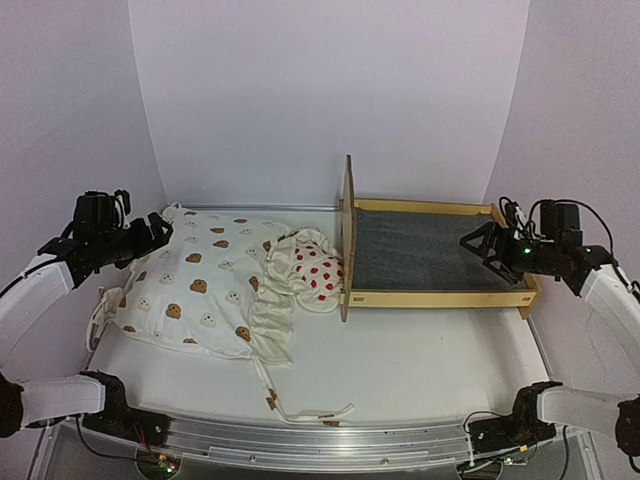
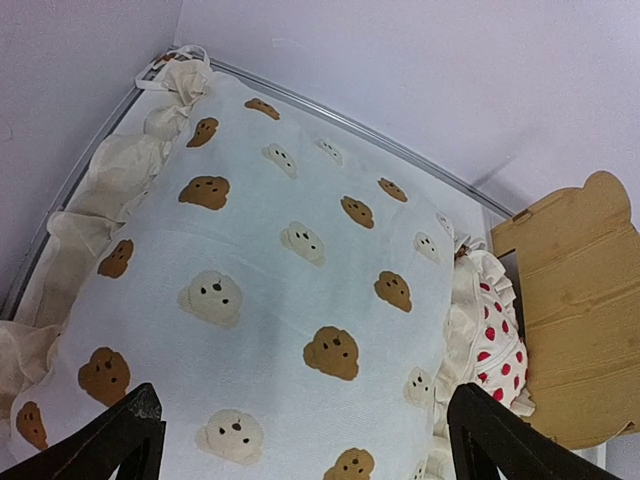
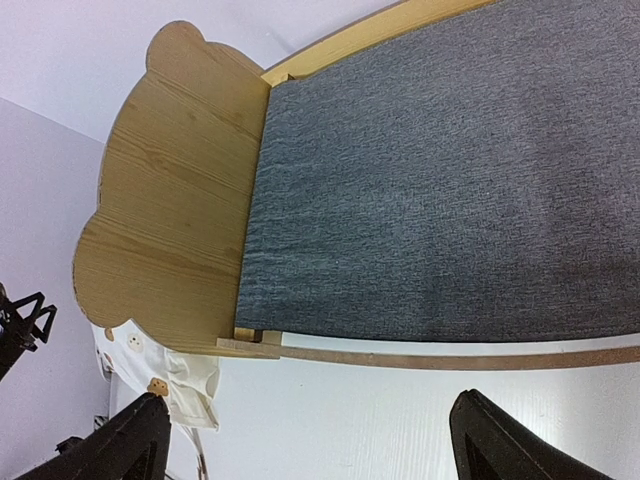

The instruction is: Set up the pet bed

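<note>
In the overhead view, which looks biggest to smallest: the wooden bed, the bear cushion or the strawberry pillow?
1. pet bed and bear cushion: roughly alike, too close to rank.
2. strawberry pillow: clearly smallest.

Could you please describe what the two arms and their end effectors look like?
Both the left arm and the right arm have white link covers with black joints. The left end effector and the right end effector are black, with angular, triangular fingers. A thin black cable loops at the right wrist, where a small green light glows.
</note>
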